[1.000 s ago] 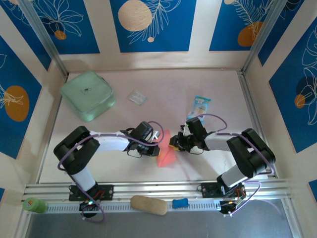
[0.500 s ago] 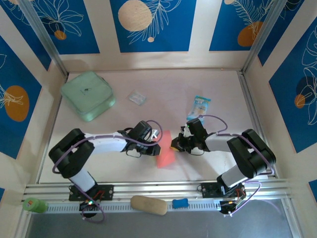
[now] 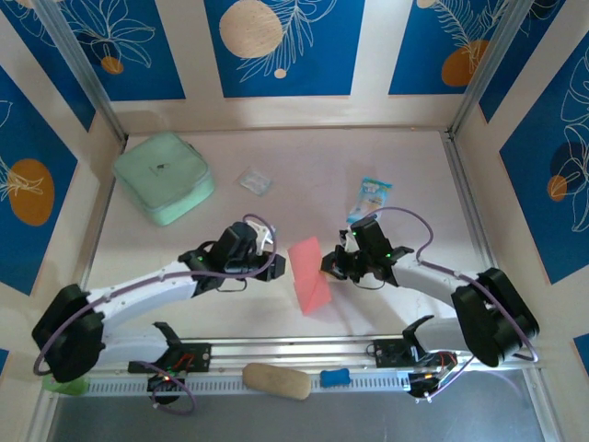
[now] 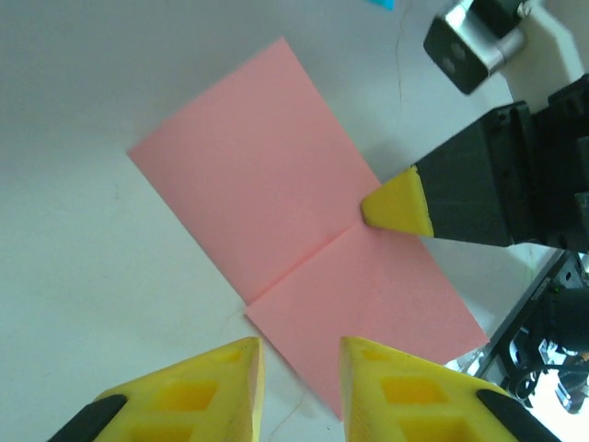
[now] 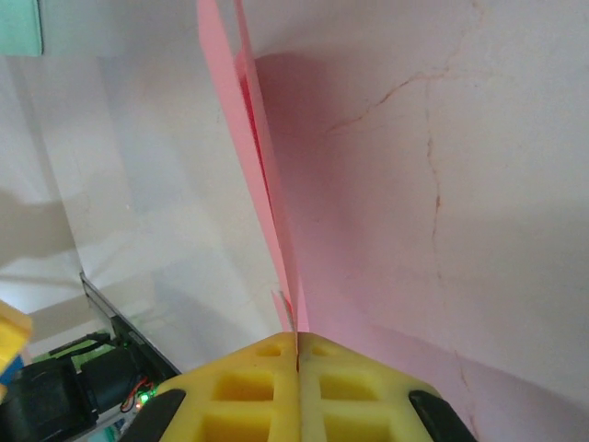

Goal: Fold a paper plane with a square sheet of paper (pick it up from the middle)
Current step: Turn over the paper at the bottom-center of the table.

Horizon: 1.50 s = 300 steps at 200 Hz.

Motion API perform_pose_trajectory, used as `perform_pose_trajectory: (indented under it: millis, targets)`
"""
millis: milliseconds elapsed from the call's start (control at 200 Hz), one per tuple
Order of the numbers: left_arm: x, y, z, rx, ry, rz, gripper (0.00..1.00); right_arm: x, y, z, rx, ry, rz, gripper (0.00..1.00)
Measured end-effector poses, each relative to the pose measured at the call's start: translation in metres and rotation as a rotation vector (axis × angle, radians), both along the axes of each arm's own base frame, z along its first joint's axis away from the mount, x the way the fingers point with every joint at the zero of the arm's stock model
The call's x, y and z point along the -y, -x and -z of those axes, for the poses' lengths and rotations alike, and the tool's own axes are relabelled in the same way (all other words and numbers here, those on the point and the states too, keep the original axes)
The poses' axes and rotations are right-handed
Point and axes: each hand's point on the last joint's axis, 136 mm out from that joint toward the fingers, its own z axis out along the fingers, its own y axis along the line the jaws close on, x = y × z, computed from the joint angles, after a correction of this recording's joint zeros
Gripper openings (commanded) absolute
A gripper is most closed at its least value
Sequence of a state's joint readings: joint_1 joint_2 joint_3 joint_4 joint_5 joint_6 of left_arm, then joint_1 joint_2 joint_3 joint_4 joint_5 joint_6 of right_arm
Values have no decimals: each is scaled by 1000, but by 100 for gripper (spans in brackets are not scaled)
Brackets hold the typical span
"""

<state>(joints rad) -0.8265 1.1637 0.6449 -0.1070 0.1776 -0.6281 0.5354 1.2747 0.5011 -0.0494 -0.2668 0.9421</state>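
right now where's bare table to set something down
Bare table lies right of the snack packet up to the side rail, and between the clear wrapper and that packet, farther back. Crowded: the centre, where the right gripper pinches the pink paper and the left gripper hangs open beside it.

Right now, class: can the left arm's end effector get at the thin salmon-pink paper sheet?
Probably yes. The left end effector sits right at the near edge of the thin salmon-pink paper sheet, jaws apart, nothing between them. The right end effector pinches only the opposite edge.
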Motion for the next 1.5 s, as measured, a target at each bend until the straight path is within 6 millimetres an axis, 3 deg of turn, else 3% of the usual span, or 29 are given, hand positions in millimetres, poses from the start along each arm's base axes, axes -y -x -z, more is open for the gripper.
perform_pose_trajectory:
  millis: [260, 400, 470, 600, 720, 1150, 1500]
  targets:
    - [-27, 0, -17, 119, -14, -63, 43, 4, 9, -11, 48, 72, 7, 5]
    - [-40, 1, -17, 143, -26, -100, 54, 8, 14, -14, 57, 121, 10, 5]
    - [-48, 4, -13, 144, -41, -116, 63, 10, 16, -19, 69, 148, 11, 5]
    - [-61, 7, -11, 158, -58, -147, 87, 13, 15, -34, 114, 202, 16, 6]
    - [-71, 8, -13, 169, -66, -179, 100, 18, 12, -48, 151, 275, 27, 6]
    - [-100, 8, 5, 105, -158, -275, 100, 47, 11, -75, 275, 692, 26, 5]
    - [-150, 1, 26, -29, -238, -501, 100, 48, 1, -79, 384, 1105, -29, 5]
